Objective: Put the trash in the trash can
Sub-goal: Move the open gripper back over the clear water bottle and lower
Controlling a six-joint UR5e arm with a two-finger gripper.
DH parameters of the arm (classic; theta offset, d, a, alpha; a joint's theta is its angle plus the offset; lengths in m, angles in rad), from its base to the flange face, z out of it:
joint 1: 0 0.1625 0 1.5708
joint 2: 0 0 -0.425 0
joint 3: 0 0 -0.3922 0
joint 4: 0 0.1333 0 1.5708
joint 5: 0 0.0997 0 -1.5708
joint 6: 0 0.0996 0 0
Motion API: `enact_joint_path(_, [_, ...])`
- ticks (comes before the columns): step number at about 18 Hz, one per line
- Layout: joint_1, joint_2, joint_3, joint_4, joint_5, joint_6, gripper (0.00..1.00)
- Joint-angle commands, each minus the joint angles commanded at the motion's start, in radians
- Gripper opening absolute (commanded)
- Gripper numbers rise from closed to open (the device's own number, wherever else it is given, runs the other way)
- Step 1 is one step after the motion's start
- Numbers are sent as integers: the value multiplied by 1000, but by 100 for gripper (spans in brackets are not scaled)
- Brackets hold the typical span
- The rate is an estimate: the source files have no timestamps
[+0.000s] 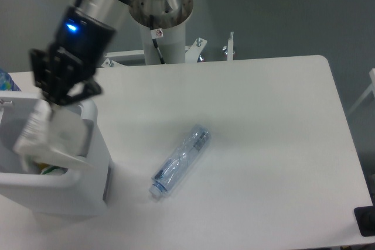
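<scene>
White table (263, 121), broad and pale, filling most of the view. At its left edge, boxy white trash can (96, 162) with rounded corners, thick rim and a grey tab on the right edge; inside, near the bottom, yellow-green wrapper scraps (50, 170) just visible. Behind the table's far edge, the arm's round base column (163, 16).

Above the can's opening, gripper (55, 102) — dark, blurred, a blue light glowing on the wrist above it — pointing downward over the can's far rim. Jaws closed on the upper end of a crumpled white paper-like wad (50, 139), which hangs below the fingers, its lower part level with the can's rim and over the opening, one flat edge reaching across the right rim.

Near the middle of the table, well apart from the gripper and to the right of the can, crushed clear plastic bottle (180, 160) — lying on its side, set diagonally, bluish neck end toward the lower left, base toward the upper right.
</scene>
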Motion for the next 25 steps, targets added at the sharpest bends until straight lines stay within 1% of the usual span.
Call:
enact_joint_path(1, [-3,0,-9,2,-3,3,32])
enact_joint_path(2, [-3,-1,-15,3,-14,8,52])
enact_joint_path(3, [-3,-5,-15,3,-23,8,66])
enact_joint_path(4, [-3,-6,-15,3,-23,5,100])
enact_joint_path(7, [1,-14,-12,3,-21,-2,100])
enact_joint_path(10, [37,-18,-8,3,-23,-3,100])
enact_joint_path(13, [122,-57,7,5,-26,-3,100])
enact_joint_path(16, [211,-122,43,2,-26,-3,100])
enact_joint_path(18, [250,-184,76,-3,-17,-3,100])
enact_joint_path(20, [261,-253,104,-11,0,-2,100])
enact_joint_path(21, [262,-286,122,-24,20,-2,100])
enact_joint_path(23, [261,-337,153,-73,89,9,100])
enact_joint_path(25, [259,-382,178,-109,145,18,100])
